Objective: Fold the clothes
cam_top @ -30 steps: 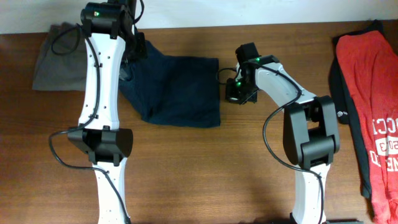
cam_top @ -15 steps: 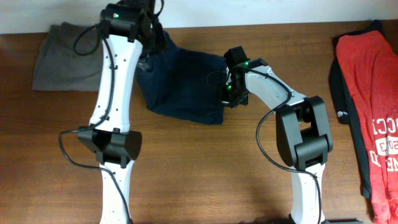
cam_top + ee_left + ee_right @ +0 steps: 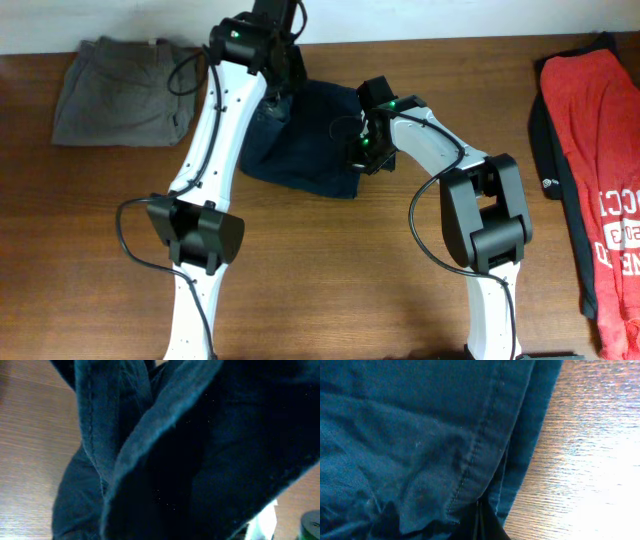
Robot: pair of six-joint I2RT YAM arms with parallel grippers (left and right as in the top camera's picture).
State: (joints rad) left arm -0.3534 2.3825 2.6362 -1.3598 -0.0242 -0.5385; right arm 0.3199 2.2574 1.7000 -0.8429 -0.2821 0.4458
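The clothes, dark navy shorts (image 3: 315, 150), lie bunched on the wooden table (image 3: 330, 270) at the back centre. My left gripper (image 3: 283, 85) hangs over their upper left part. Its fingers are hidden, and lifted navy folds (image 3: 200, 435) fill the left wrist view, with the gripper slightly open on the cloth. My right gripper (image 3: 362, 155) sits at the shorts' right edge. In the right wrist view its dark tips (image 3: 478, 522) are shut together on the stitched hem (image 3: 470, 460), with bare table to their right.
Grey-olive shorts (image 3: 115, 90) lie at the back left, apart from the navy pair. A red T-shirt (image 3: 600, 150) with white lettering lies on a dark garment (image 3: 545, 130) along the right edge. The two arms stand close together over the shorts.
My left gripper has swung right along the back of the table, carrying the shorts' left side over towards the right. The grey shorts are now uncovered. My right gripper shifted slightly left.
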